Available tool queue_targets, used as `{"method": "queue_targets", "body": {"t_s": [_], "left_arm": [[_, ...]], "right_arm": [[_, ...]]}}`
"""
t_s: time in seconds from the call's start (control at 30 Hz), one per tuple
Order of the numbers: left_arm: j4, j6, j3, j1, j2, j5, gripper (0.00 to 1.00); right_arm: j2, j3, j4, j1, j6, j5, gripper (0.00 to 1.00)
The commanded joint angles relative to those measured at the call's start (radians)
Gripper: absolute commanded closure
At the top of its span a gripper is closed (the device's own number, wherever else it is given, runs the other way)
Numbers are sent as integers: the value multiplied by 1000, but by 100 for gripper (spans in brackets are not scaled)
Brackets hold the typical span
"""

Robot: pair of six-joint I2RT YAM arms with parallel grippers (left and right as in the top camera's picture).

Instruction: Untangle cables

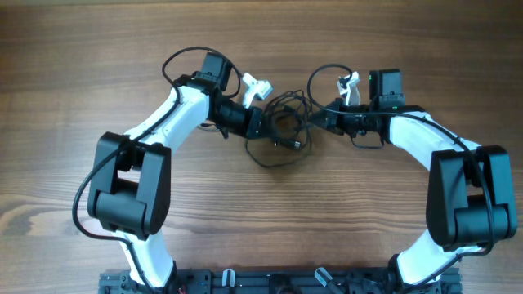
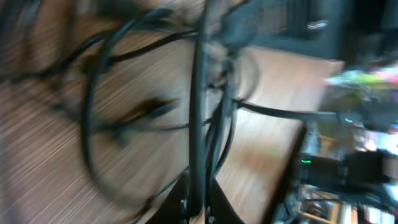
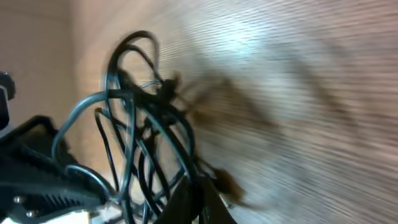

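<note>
Wood-grain table (image 1: pixel 82 65) lay bare on every side of the work, with wide room toward the far edge and out to both flanks, and only the robot base rail (image 1: pixel 261 282) closing off the near edge. The cables (image 1: pixel 286 122) sat as one small knot of thin black loops at the centre, squeezed between the left gripper (image 1: pixel 260 124) and the right gripper (image 1: pixel 317 122), with a slack loop and a plug end (image 1: pixel 299 144) trailing toward the near side. Both wrist views were smeared. Even so, the left one showed a strand (image 2: pixel 198 112) running straight down into fingers that looked pinched on it, and the right one showed several loops (image 3: pixel 134 124) gathering into what looked like a closed pair of fingers. To do this step well, I judged each arm should draw outward along the table toward its own side, slowly, keeping the strands low, and stop if the knot tightened rather than opened. The thicker arm leads (image 1: pixel 323 77) looped just beside the knot and could snag.
</note>
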Motion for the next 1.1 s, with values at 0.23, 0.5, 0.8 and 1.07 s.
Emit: {"method": "queue_targets", "body": {"t_s": [0.23,0.5,0.8,1.07], "left_arm": [[-93,-393,1,51,-23,-661,85],[110,-175,67,30,-29,-49,29],[306,-284,67,-95,-29,-112,45],[312,-392,66,-138,28,-325,57]], "right_arm": [[26,2,-90,-23,-83,416,96],[24,53,-108,-17,-289,-238,96],[24,47,-100,67,-289,-132,96],[24,47,-92,77,-289,-133,96]]}}
